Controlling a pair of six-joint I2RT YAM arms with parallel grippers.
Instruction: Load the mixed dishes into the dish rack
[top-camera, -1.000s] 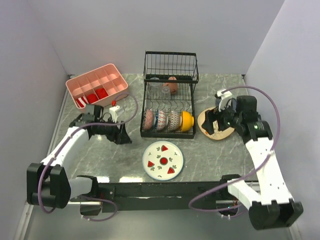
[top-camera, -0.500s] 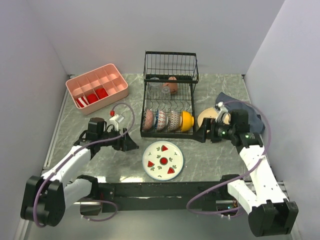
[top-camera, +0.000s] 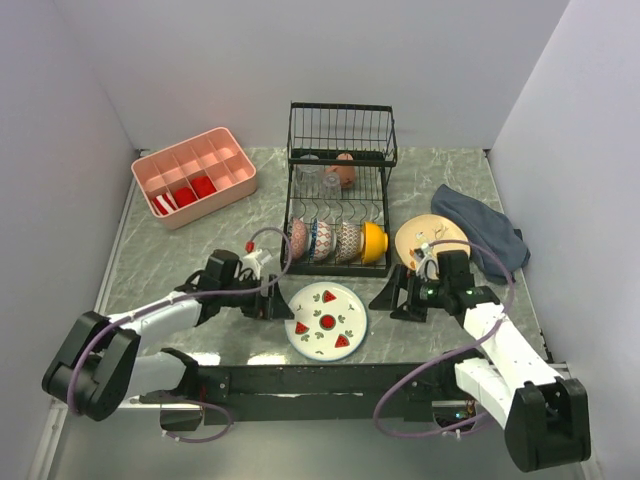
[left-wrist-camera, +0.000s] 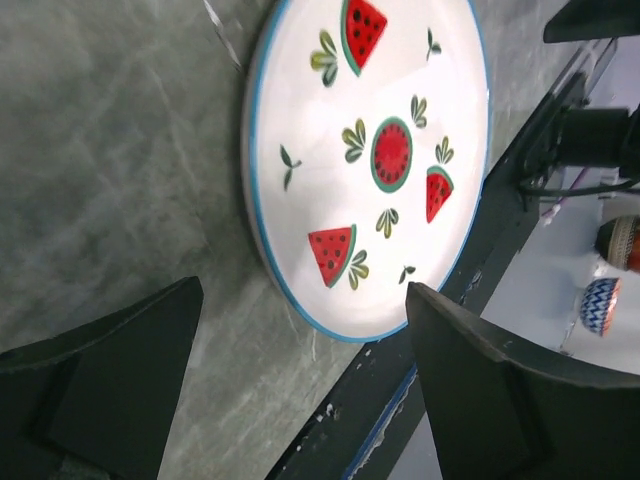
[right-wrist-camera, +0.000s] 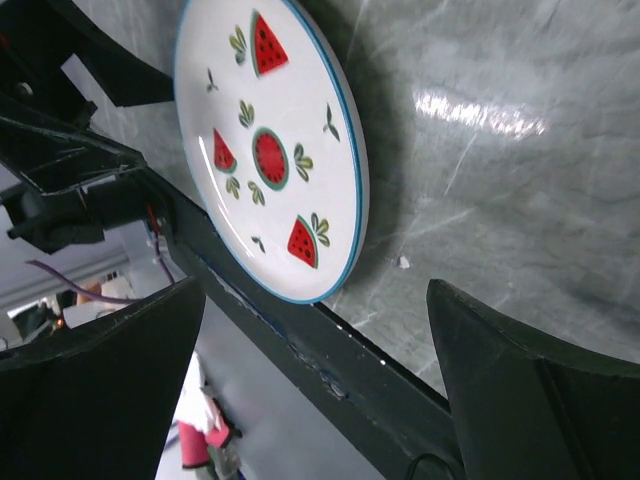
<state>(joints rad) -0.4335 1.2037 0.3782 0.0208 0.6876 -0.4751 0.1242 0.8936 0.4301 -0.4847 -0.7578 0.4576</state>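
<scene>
Gaping, left end effector (top-camera: 279, 303) and right end effector (top-camera: 394, 297) flank watermelon plate (top-camera: 326, 320) near rack (top-camera: 337, 258).

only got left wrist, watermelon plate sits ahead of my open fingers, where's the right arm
Observer: The right gripper is open and low, just right of the watermelon plate, facing it from the opposite side.
Operator: ok what's in the back of the rack
Observer: A terracotta cup sits in the dish rack's taller back section.
Operator: any other plate not loaded
Observer: The cream plate lies flat to the right of the rack, next to a blue cloth.
</scene>
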